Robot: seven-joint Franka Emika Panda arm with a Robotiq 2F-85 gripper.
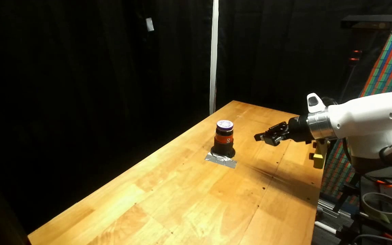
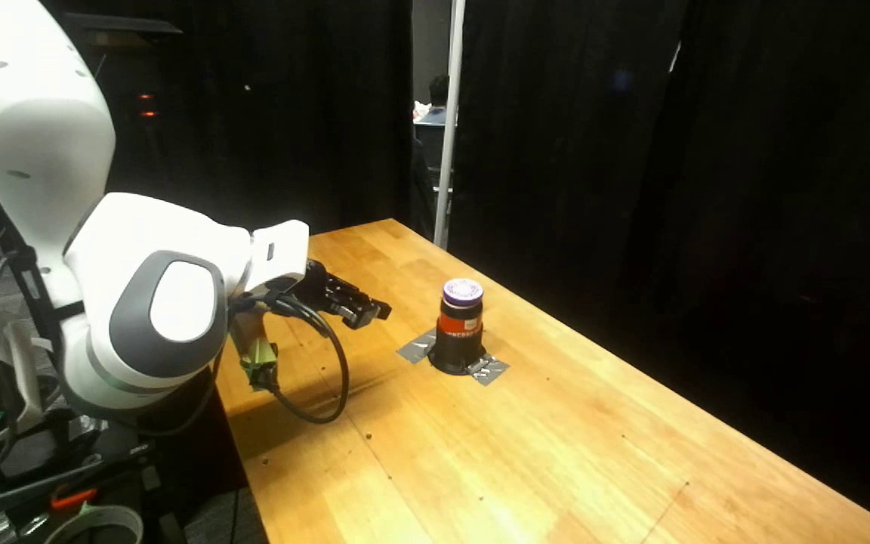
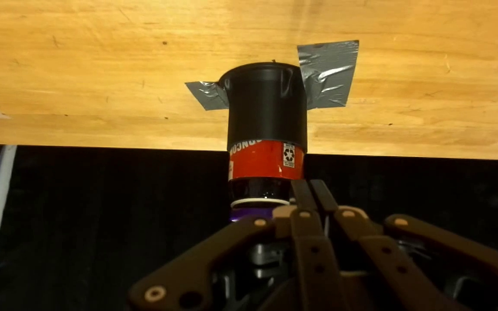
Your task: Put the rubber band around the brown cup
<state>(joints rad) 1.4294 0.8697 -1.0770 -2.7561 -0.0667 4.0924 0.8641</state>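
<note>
The brown cup [image 1: 224, 139] is a dark cylinder with an orange-red band and a purple-rimmed lid. It stands upright in a black base on the wooden table. It also shows in an exterior view [image 2: 459, 323] and, upside down, in the wrist view [image 3: 264, 160]. My gripper [image 1: 263, 137] is beside the cup, near its upper part and apart from it, also seen in an exterior view [image 2: 372, 312]. In the wrist view the fingertips [image 3: 310, 186] are together with only a thin gap, overlapping the cup's edge. I see no rubber band; a thin pale line between the fingers is unclear.
Grey tape [image 1: 221, 160] fixes the black base to the wooden table [image 1: 189, 197]; tape strips show on two sides in the wrist view [image 3: 331, 73]. Black curtains hang behind the table's far edge. A tape roll [image 1: 382, 207] lies beside the arm's base, off the table.
</note>
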